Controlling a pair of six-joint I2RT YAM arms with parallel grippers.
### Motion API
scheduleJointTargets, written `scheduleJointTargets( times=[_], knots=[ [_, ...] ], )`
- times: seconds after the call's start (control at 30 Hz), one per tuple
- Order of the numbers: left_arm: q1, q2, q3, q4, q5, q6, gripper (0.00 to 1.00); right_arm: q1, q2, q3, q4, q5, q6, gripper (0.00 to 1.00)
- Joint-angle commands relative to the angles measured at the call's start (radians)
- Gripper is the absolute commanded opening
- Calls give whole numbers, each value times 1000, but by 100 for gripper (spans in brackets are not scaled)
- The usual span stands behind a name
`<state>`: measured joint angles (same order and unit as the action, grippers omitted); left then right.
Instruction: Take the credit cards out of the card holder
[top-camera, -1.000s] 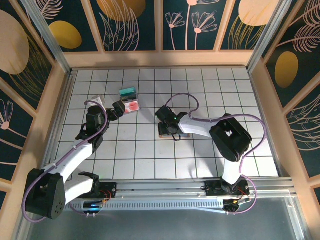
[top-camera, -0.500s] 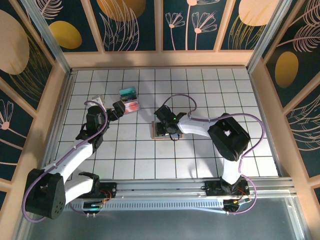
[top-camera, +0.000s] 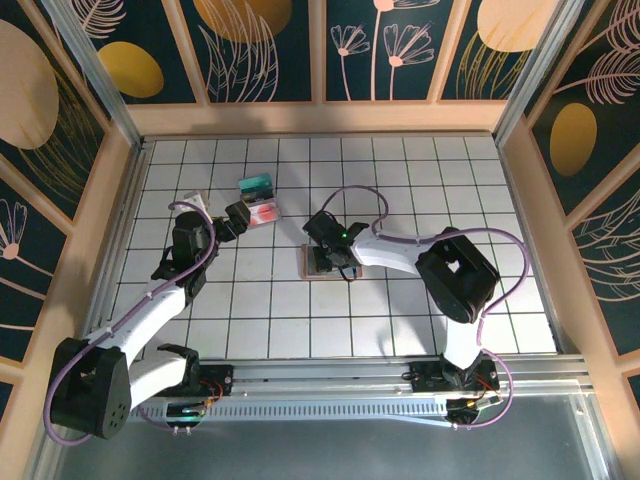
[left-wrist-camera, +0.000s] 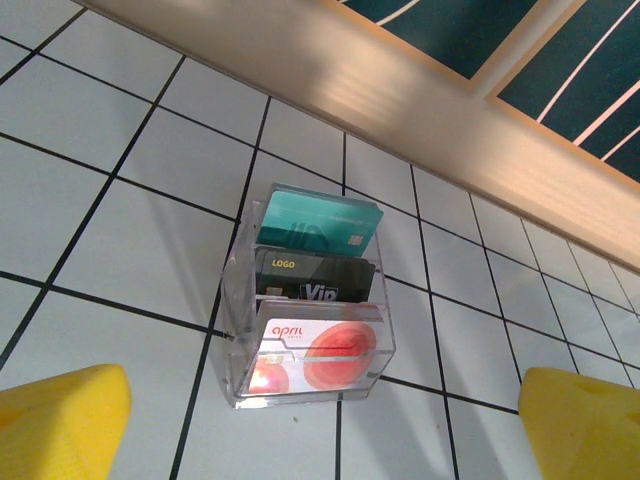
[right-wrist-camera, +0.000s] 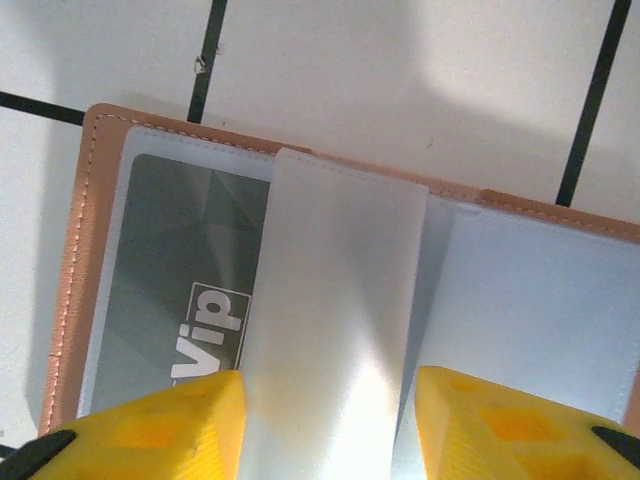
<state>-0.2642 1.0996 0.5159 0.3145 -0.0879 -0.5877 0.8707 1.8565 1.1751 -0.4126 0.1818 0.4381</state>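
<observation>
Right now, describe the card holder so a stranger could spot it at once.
On the white tiled table, look near the middle, under the right pincer. The card holder lies open there: a flat pinkish-brown wallet, not the clear plastic box to its left.

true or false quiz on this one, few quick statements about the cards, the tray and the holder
1. The clear tray holds three cards. True.
2. The teal card sits inside the card holder. False: it stands in the tray's back slot.
3. The card holder lies open with a grey VIP card in a clear sleeve. True.
4. The left arm's jaws are clamped on the white-and-red card. False: they stand wide apart and hold nothing, and that card sits in the tray's front slot.
</observation>
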Motion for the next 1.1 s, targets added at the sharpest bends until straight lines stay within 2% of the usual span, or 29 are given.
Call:
scheduleJointTargets(
  times=[0.0, 0.27, 0.47, 0.93, 1.07],
  knots=[
    [-6, -21, 23, 26, -8, 15, 99, 25, -5, 41, -62, 60, -5, 51],
    [-5, -20, 19, 23, -11, 16, 99, 52, 7, 80, -86, 83, 52, 54],
    [-5, -18, 19, 19, -7, 21, 99, 62, 41, 96, -55, 52, 67, 57],
    [-6, -7, 14, 15, -4, 23, 99, 95, 97, 121, -44, 23, 65, 57],
    [-5, -6, 13, 17, -2, 23, 99, 93, 98, 99, -38, 25, 67, 54]
  ],
)
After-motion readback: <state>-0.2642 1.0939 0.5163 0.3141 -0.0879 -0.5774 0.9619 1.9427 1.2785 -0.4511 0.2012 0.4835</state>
